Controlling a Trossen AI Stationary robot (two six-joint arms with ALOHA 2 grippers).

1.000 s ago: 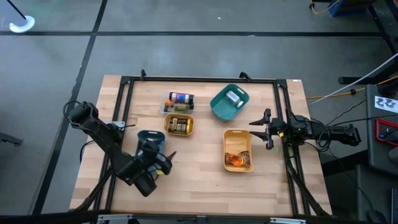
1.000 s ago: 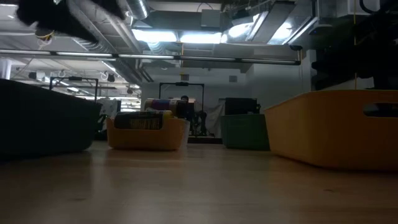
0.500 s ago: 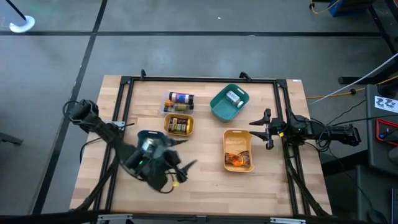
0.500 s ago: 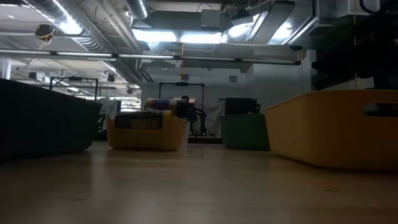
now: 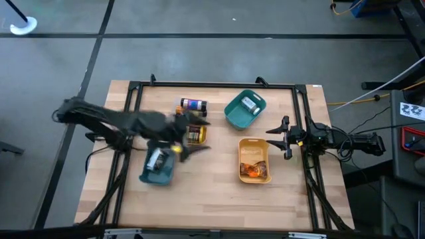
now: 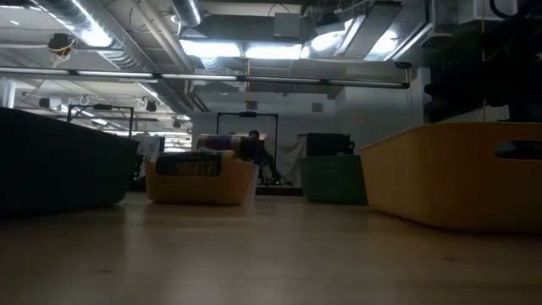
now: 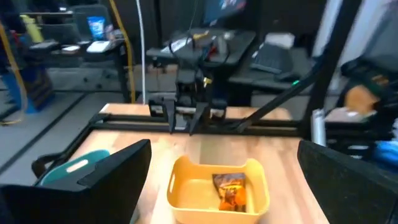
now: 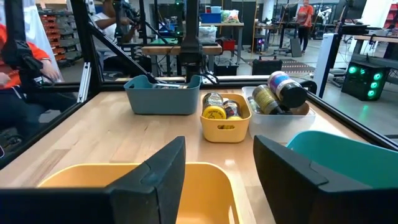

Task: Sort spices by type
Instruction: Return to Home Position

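Note:
My left gripper is open and hangs in the air above the small yellow tray of jars. Its wrist view looks across at the large yellow tray, where the orange packet lies. A white-labelled jar lies in the blue tray. Dark-capped jars lie on their sides in the clear tray. Another white jar rests in the teal tray. My right gripper is open and waits at the large yellow tray's right edge.
Black frame rails run round the table. Bare wood lies along the near side between the blue tray and the large yellow tray. People show in the room beyond the table in the right wrist view.
My left arm has swung quickly from the table's near-left part, over the blue tray, toward the far side and right, and now reaches over the small yellow tray. It has left the low view's top corner. The jar in the blue tray has come into sight.

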